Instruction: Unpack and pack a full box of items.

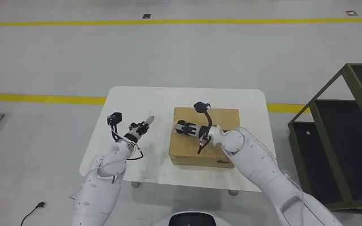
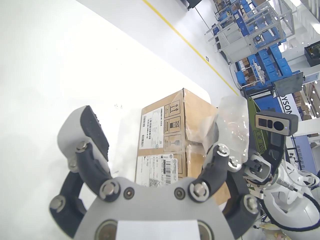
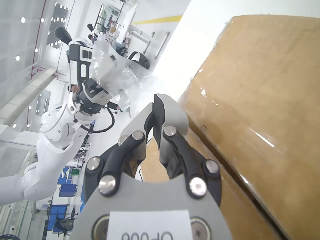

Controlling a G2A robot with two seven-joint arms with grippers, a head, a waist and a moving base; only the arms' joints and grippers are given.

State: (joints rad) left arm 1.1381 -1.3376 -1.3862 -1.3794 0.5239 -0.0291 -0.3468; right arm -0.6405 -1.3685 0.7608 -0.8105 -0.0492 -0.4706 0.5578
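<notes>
1. Box [image 1: 189, 150]: I see a rectangular carton of plain brown cardboard on the white, round-cornered tabletop [image 1: 158, 101], toward the robot's right. Its flaps are closed, and glossy clear tape [image 3: 262, 138] runs along the top seam. White printed labels [image 2: 150, 131] sit on the side facing the left arm.
2. Plastic film [image 2: 231, 123]: a crumpled, transparent sheet, wrinkled and shiny, hangs in the air beside the box and apart from it.
3. Left claw [image 2: 160, 126]: I see it above the tabletop, just left of the box, with its jaws spread wide. One finger shows a bare, ribbed black pad [image 2: 96, 131]. The film is draped over the other finger and appears to cling to it rather than being pinched, though the wrap hides that fingertip.
4. Right claw [image 3: 156, 111]: this one sits over the box's top near its left edge. The grey metal fingers are drawn together, pads meeting, and I see nothing between them.
</notes>
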